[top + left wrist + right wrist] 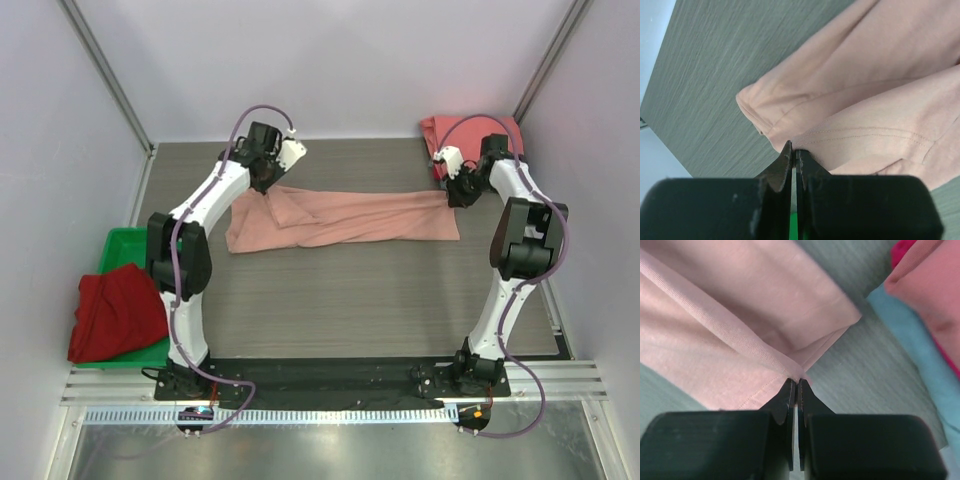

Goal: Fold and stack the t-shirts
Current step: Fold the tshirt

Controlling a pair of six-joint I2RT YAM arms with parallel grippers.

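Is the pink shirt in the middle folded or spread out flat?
Partly folded: the pink shirt lies as a long narrow strip, layers doubled over lengthwise. The left hand and right hand pinch its ends.

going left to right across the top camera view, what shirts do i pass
dark red crumpled cotton t-shirt → dusty-pink cotton t-shirt stretched across the table → coral-red folded t-shirt
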